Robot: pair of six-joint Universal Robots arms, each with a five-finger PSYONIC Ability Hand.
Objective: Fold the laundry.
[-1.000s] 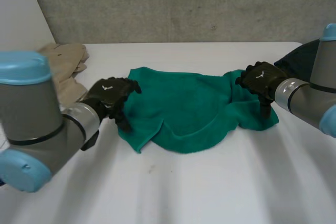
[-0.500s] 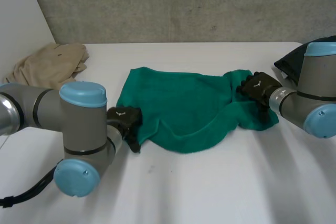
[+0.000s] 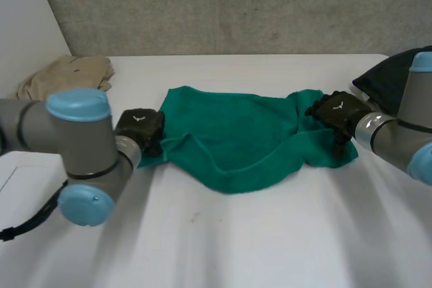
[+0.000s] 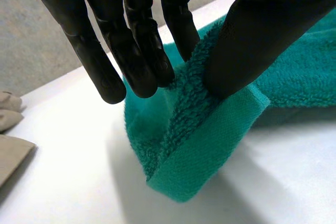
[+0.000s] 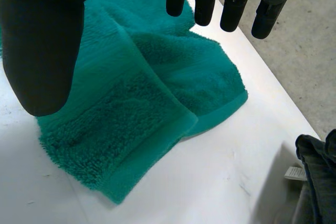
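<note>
A crumpled green terry towel (image 3: 236,133) lies spread across the middle of a plain white desk (image 3: 236,247). Its near edge sags in a rounded curve and its right end is bunched into a thick fold. The left robot hand (image 3: 140,129), on a grey arm with light-blue caps, is at the towel's left end. In the left wrist view its fingers (image 4: 139,56) and thumb are clamped together on a hemmed corner, which is raised just off the desk and doubled over itself. The right robot hand (image 3: 337,111) rests over the bunched right end. In the right wrist view its thumb and straight fingers stand apart above the cloth, gripping nothing, and the folded hemmed corner lies flat on the desk under the palm. A rumpled beige cloth (image 3: 67,75) sits at the far left corner of the desk, well apart from the towel. A dark garment (image 3: 388,79) with a small white label lies at the far right edge, beside the right arm. Behind the desk rises a bare grey concrete wall (image 3: 236,5), and a white panel (image 3: 20,18) closes the room at the left. The desk top is matt and carries a few faint marks.
</note>
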